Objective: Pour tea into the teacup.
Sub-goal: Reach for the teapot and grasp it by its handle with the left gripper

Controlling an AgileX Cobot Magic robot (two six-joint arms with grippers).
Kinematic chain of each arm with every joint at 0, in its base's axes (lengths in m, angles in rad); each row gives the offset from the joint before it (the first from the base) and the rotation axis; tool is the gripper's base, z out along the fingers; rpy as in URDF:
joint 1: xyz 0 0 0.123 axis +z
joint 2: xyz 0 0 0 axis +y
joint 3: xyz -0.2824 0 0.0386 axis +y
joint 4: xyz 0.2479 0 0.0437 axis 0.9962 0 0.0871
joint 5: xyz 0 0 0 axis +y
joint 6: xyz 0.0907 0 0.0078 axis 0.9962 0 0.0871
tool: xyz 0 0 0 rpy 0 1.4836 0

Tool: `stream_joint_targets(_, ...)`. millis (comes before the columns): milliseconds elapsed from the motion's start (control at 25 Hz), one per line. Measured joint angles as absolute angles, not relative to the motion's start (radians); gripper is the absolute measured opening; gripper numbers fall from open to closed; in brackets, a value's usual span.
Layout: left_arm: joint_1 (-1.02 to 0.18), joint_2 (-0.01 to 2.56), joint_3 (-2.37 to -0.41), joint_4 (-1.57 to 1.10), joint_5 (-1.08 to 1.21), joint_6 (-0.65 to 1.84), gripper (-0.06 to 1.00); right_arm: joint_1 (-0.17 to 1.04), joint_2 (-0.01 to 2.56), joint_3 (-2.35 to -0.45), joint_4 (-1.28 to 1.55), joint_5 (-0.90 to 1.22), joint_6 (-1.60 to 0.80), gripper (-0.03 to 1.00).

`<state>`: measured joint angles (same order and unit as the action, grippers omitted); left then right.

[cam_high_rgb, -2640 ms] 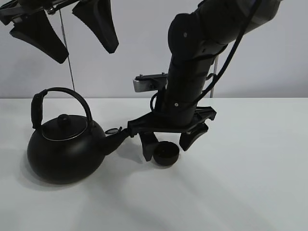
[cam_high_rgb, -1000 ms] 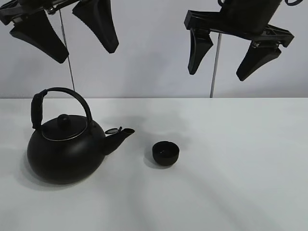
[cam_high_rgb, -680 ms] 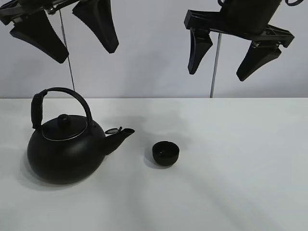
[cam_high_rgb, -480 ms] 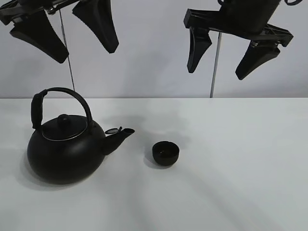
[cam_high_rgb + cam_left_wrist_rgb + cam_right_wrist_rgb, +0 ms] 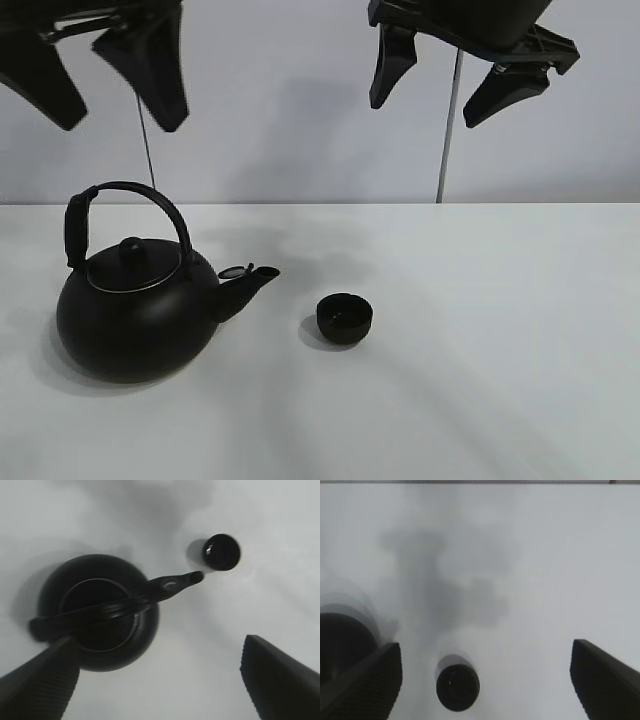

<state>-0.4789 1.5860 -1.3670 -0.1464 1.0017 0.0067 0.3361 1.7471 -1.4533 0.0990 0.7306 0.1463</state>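
Note:
The small matte-black teacup (image 5: pixel 344 318) stands on the white table (image 5: pixel 500 330), just right of the spout of the big black kettle (image 5: pixel 135 310) with its arched handle. The cup also shows in the left wrist view (image 5: pixel 221 552) and the right wrist view (image 5: pixel 457 687). The kettle shows in the left wrist view (image 5: pixel 100 611) from above. My left gripper (image 5: pixel 105 75) is open and empty, high above the kettle. My right gripper (image 5: pixel 450 75) is open and empty, high above and to the right of the cup.
A thin vertical rod (image 5: pixel 446 130) stands behind the table at the back, and another (image 5: pixel 146 150) behind the kettle. A pale wall (image 5: pixel 290 120) runs along the table's far edge.
The right gripper let go of the cup earlier and rose high above it. Since then both grippers have shifted left, the left one farther. Kettle and cup have not moved.

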Motion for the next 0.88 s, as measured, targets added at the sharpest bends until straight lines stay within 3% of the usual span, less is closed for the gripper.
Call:
stream_joint_targets(160, -0.479, 1.455, -1.236, 0.007, 0.867, 0.007, 0.63, 0.336, 1.747, -1.453, 0.100, 0.648, 0.146, 0.63)
stream_joint_targets(440, -0.454, 1.223, -0.738, 0.169, 0.205, 0.007, 0.63, 0.336, 1.747, -1.453, 0.101, 0.544, 0.147, 0.63)
stream_joint_targets(640, -0.362, 1.225, -0.407, 0.187, -0.385, 0.007, 0.63, 0.336, 1.747, -1.453, 0.101, 0.505, 0.149, 0.63)
stream_joint_targets(880, -0.287, 1.363, -0.242, 0.163, -0.851, 0.007, 0.63, 0.336, 1.747, -1.453, 0.101, 0.495, 0.149, 0.63)
